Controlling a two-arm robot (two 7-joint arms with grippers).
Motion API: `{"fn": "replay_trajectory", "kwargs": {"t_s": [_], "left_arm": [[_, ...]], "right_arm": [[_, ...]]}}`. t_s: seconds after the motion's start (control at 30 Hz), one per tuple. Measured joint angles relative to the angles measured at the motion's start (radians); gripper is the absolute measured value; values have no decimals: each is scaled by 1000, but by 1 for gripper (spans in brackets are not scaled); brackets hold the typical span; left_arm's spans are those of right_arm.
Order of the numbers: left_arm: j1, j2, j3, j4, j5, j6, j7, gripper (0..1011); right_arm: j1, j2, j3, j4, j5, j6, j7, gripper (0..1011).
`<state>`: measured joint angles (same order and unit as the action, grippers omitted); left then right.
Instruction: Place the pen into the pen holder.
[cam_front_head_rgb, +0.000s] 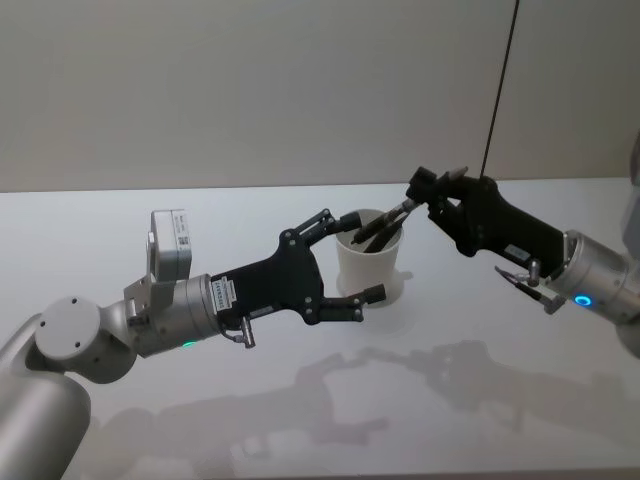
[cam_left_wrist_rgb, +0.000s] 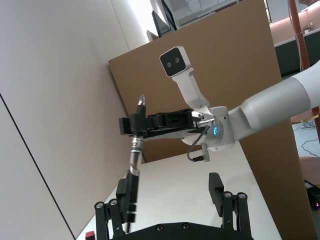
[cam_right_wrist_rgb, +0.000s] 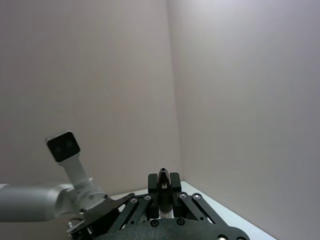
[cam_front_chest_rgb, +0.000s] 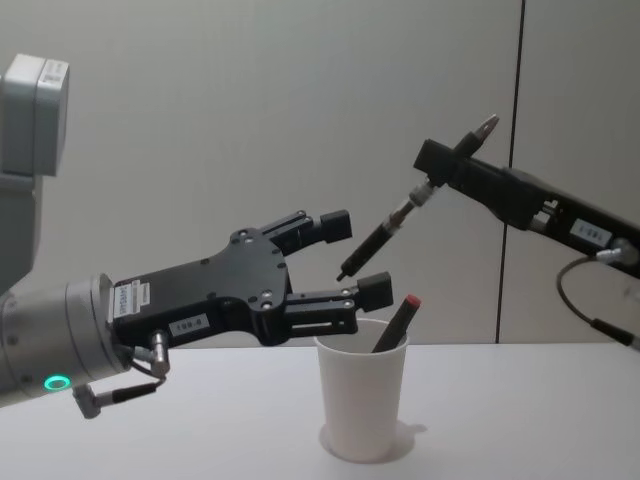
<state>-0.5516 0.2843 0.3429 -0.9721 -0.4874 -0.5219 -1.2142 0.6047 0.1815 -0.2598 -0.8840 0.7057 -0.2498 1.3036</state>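
**Black, white and silver over a pale table**

We see a plain white pen holder (cam_front_chest_rgb: 362, 400) on a white table (cam_front_head_rgb: 200, 220). The pen (cam_front_chest_rgb: 392, 227) above it is black with a silver band. Another dark pen (cam_front_chest_rgb: 394, 325), red-tipped, leans inside the cup. Both grippers, left (cam_front_chest_rgb: 345, 258) and right (cam_front_chest_rgb: 438, 165), are matte black on silver-grey arms, each wrist ringed with a small light, green at left, blue at right.

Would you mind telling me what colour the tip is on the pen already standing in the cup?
Red, seen best in the chest view: the pen leans inside the white cup.
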Motion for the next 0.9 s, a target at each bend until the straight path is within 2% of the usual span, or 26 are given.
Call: {"fn": "replay_trajectory", "kwargs": {"t_s": [0.43,0.73,0.9], "left_arm": [[0,0,0,0,0,0,0,1003],[0,0,0,0,0,0,0,1003],[0,0,0,0,0,0,0,1003]], "right_arm": [[-48,17,2,-99,-60,-53,-209,130],[-89,21,-12,-185,-145,-76,-397,130],[-116,18,-30,-245,-210,-80,-522,130]]}}
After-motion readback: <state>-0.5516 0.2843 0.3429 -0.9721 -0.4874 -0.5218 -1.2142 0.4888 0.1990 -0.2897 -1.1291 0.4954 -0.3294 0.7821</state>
